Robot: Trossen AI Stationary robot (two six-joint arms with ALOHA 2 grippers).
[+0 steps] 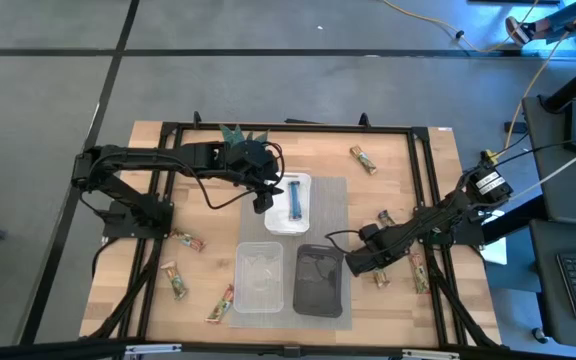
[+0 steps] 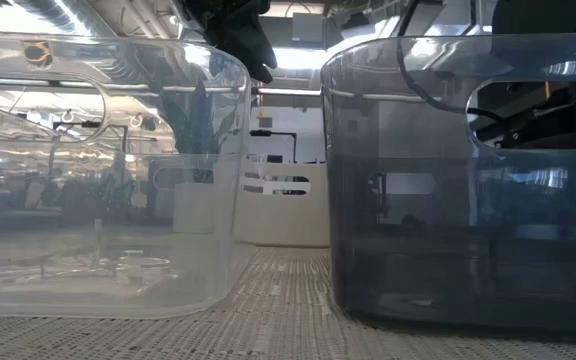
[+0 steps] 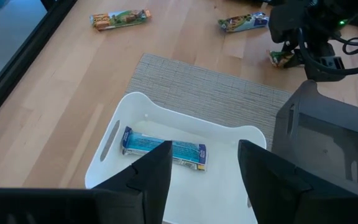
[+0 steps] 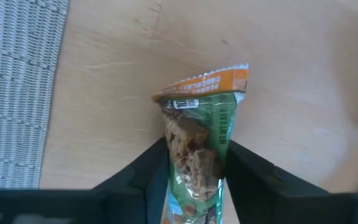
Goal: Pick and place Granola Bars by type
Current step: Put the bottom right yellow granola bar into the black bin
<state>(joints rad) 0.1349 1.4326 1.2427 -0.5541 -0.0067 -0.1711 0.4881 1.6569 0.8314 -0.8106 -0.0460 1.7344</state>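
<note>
My left gripper (image 3: 202, 152) (image 1: 261, 201) hangs open over the white tray (image 3: 107, 140) (image 1: 306, 180), where one blue granola bar (image 3: 166, 148) (image 1: 295, 199) lies flat on the floor. My right gripper (image 4: 194, 162) (image 1: 352, 263) is over the wood beside the black tray (image 1: 319, 281), shut on a green-and-orange granola bar (image 4: 197, 134). Several more bars lie flat on the table, among them those at the far right (image 1: 363, 159), left (image 1: 186, 241) and near left (image 1: 220, 303). My right gripper pinches the green-and-orange bar between its two fingers (image 4: 148, 168), which lie on its long sides (image 4: 219, 155). The bar runs along the fingers, and its orange crimped end (image 4: 207, 81) sticks out past the fingertips. Whether it is clear of the wood I cannot tell.
A clear tray (image 1: 261, 277) (image 2: 98, 180) stands left of the black tray (image 2: 468, 190) on a grey woven mat (image 1: 334, 200). More bars lie by the right arm (image 1: 420, 270) (image 1: 383, 217). A black frame rails the table edges (image 1: 288, 126). A green plant (image 1: 240, 133) stands at the far edge.
</note>
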